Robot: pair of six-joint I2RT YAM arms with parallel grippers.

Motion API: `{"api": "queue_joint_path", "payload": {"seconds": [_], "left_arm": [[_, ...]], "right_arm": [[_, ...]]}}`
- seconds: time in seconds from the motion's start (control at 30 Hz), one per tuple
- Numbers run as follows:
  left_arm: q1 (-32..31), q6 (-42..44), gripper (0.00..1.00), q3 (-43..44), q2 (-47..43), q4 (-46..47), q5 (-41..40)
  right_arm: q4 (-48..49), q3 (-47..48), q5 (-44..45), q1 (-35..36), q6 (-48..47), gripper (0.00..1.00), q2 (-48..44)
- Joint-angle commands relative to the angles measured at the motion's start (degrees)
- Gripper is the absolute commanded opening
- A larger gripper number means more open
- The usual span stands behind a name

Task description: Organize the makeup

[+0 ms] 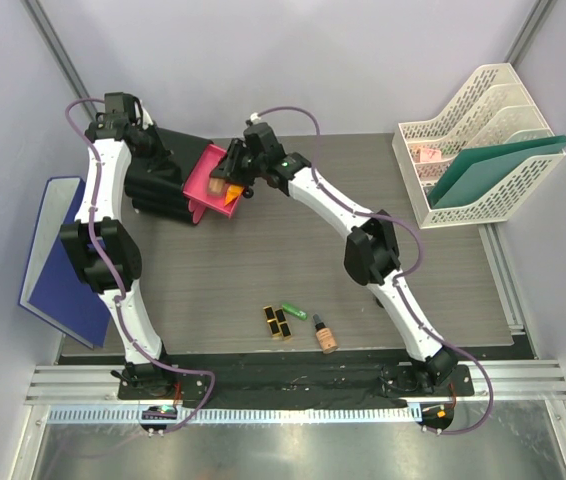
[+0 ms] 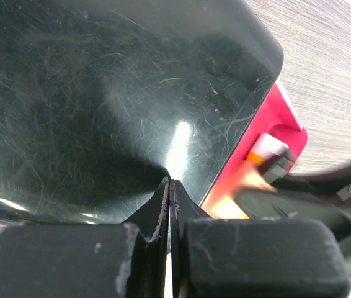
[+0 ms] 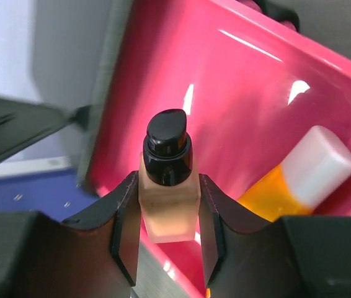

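Our left gripper (image 2: 169, 189), fingers pressed together on nothing, lies against the glossy black plastic box (image 2: 101, 93). Our right gripper (image 3: 166, 186) clamps the beige black-capped foundation bottle (image 3: 166, 211) above the open pink drawer (image 3: 225, 87). We should lower it beside the orange white-capped tube (image 3: 299, 180) and release it gently.

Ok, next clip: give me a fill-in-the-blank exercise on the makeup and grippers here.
The right gripper is shut on a beige foundation bottle with a ____ cap.
An orange tube with a white cap lies in the open plastic drawer, whose colour is ____.
On the grey wood-grain table, near black-and-gold lipsticks and a second beige bottle, lies a small tube coloured ____.
The left gripper, at the glossy black box, is ____ (open or shut).
Missing words: black; pink; green; shut.
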Motion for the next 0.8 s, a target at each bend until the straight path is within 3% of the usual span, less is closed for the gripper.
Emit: {"api": "queue_joint_path", "payload": {"seconds": [0.0,0.1,0.23,0.43,0.53,0.77], "left_arm": [[0.3,2.2,0.0,-0.6,2.6,-6.5,-2.2],[0.3,2.2,0.0,-1.0,2.6,-6.6,-2.2],[0.3,2.3,0.0,-1.5,2.6,-6.5,-2.2],[0.3,2.1,0.0,-1.5,2.6,-6.4,-2.2],[0.3,2.1,0.0,-1.2,2.8,-6.4,-2.2],[0.3,2.1,0.0,0.0,3.3,-6.8,-2.2]], "right_arm": [[7.7,3.5,-0.2,0.3,5.6,0.13,0.3],[7.7,4.4,0.4,0.3,5.7,0.26,1.4],[7.8,3.0,1.5,0.4,4.7,0.56,0.3],[8.2,2.9,2.2,0.3,4.0,0.82,-0.4],[8.2,2.8,2.7,0.3,3.6,0.88,-1.1],[7.9,0.3,4.1,-0.7,1.1,0.89,-6.2]]}}
